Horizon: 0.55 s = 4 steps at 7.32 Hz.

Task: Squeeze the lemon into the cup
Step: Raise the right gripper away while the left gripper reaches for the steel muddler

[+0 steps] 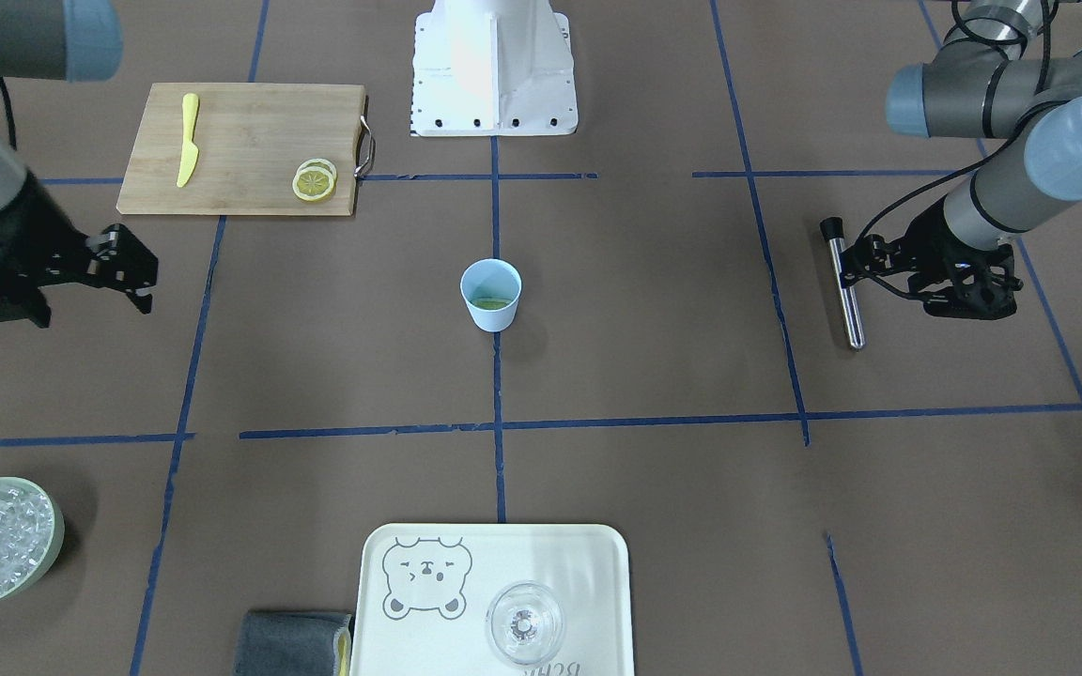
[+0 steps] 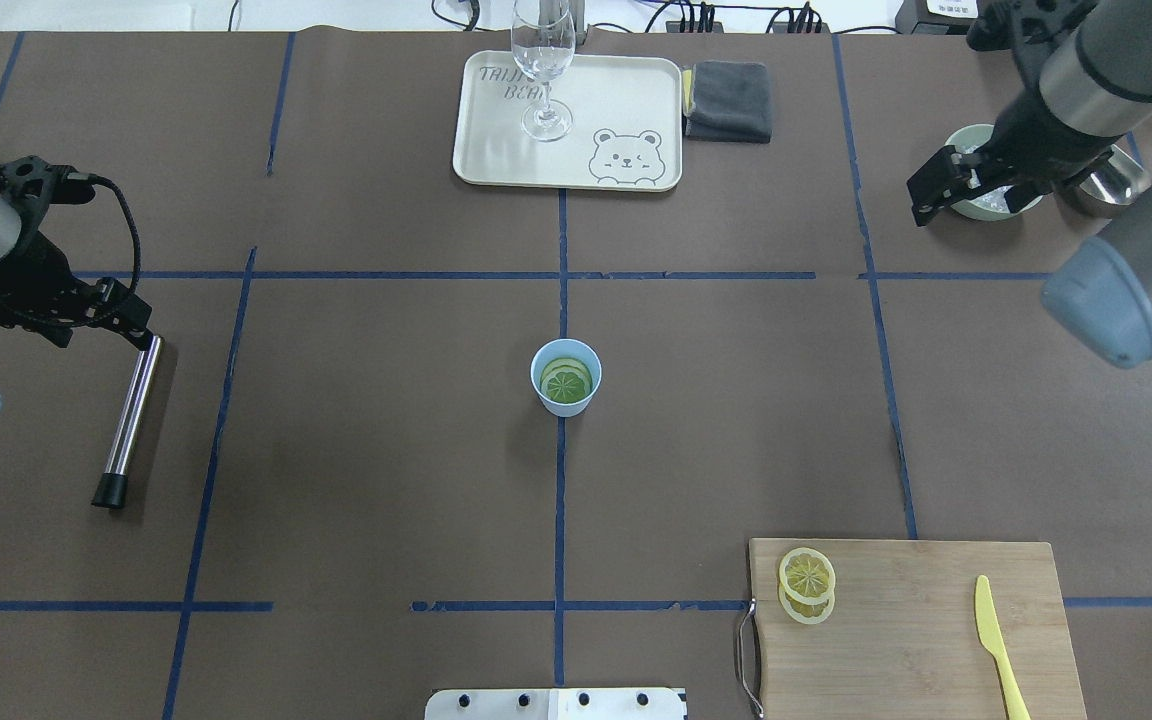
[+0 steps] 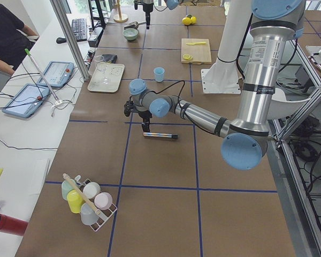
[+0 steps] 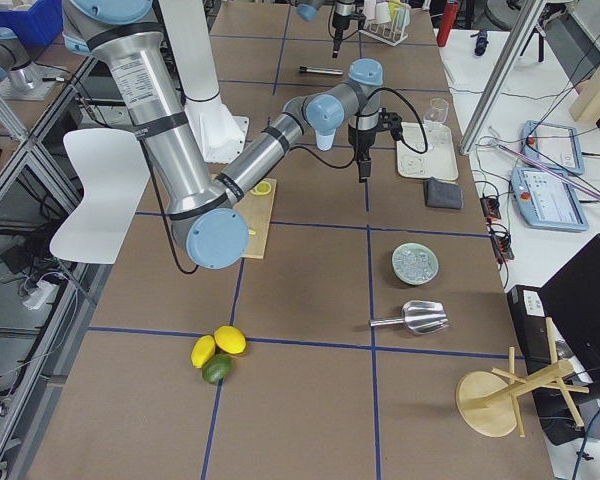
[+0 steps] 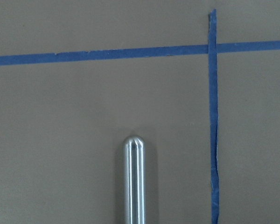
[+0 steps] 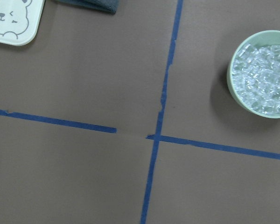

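Note:
The light-blue cup (image 1: 491, 294) stands at the table's middle and also shows in the overhead view (image 2: 566, 377). One lemon slice (image 2: 567, 381) lies flat inside it. Two more lemon slices (image 1: 315, 180) lie overlapped on the bamboo cutting board (image 2: 896, 640). My left gripper (image 2: 136, 325) hangs open and empty just above the rounded end of a steel rod (image 2: 131, 410) that lies on the table. My right gripper (image 1: 139, 272) is open and empty, raised near the ice bowl (image 2: 981, 205), far from the cup.
A yellow toy knife (image 1: 188, 139) lies on the board. A cream bear tray (image 1: 541, 554) holds a clear glass (image 1: 524, 622), with a grey cloth (image 1: 292, 641) beside it. A metal scoop (image 4: 415, 318) and whole lemons (image 4: 218, 345) lie beyond the ice bowl.

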Tool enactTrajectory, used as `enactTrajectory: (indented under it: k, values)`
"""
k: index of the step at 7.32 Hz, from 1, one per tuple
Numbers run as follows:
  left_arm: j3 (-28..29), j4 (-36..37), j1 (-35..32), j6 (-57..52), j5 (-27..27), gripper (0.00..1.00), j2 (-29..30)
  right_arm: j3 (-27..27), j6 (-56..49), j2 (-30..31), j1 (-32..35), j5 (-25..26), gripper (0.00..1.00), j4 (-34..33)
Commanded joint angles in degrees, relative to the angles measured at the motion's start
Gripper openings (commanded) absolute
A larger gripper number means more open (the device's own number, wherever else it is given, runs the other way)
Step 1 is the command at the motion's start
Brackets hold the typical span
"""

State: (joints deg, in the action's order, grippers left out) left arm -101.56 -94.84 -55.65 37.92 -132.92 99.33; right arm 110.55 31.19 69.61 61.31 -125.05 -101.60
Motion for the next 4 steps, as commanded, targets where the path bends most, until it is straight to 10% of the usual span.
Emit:
enactTrajectory:
  k: [1,4]
  values:
    - [1.4,1.3,0.9,0.0,0.2,1.0,0.7,0.0,-4.4,2.0,3.4,-2.8,1.0,0.0]
    - [7.2,0.6,3.5,-0.1,0.1,1.0,2.6,0.0,-4.3,2.0,3.6,-2.9,1.0,0.1]
